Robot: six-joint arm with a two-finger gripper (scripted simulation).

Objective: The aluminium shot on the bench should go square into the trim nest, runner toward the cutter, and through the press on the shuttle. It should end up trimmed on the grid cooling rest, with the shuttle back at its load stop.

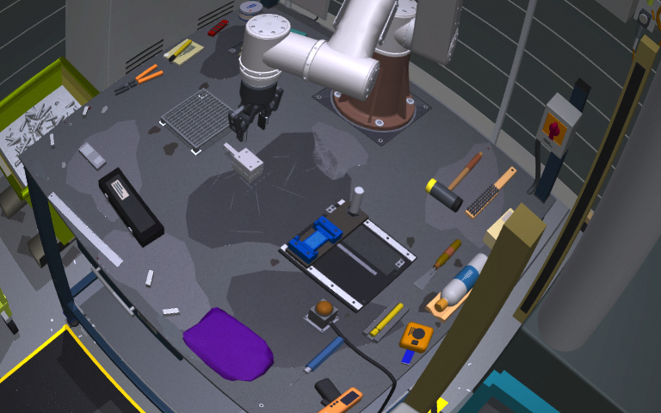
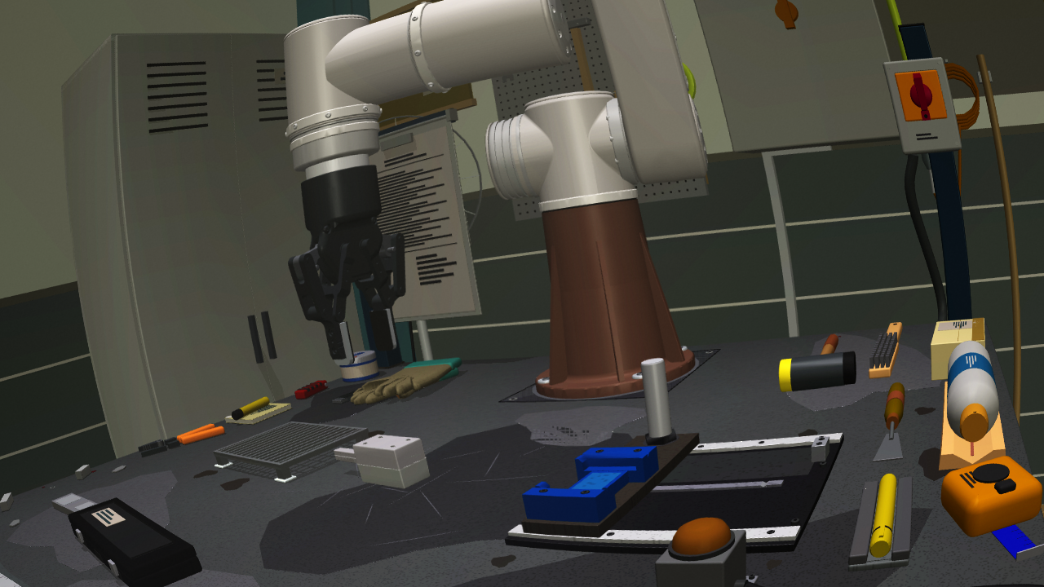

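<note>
The aluminium shot (image 1: 245,162) (image 2: 388,458), a pale block with a short runner stub pointing at the grid cooling rest (image 1: 199,118) (image 2: 289,442), lies on the bench just beside that rest. My gripper (image 1: 249,127) (image 2: 359,339) hangs open and empty well above the shot. The blue trim nest (image 1: 315,239) (image 2: 590,482) sits on the shuttle plate at the near-left end of its rails. An upright grey handle (image 1: 357,200) (image 2: 655,400) stands at the shuttle's far corner. A domed brown button (image 1: 323,309) (image 2: 701,536) sits in front of the rails.
The arm's brown pedestal (image 1: 379,92) rises to the right of the gripper. A black case (image 1: 130,206) lies left, a purple cloth (image 1: 227,344) near the front edge. A mallet (image 1: 444,194), wire brush (image 1: 489,193), chisel (image 1: 443,256) and bottle (image 1: 462,283) crowd the right side.
</note>
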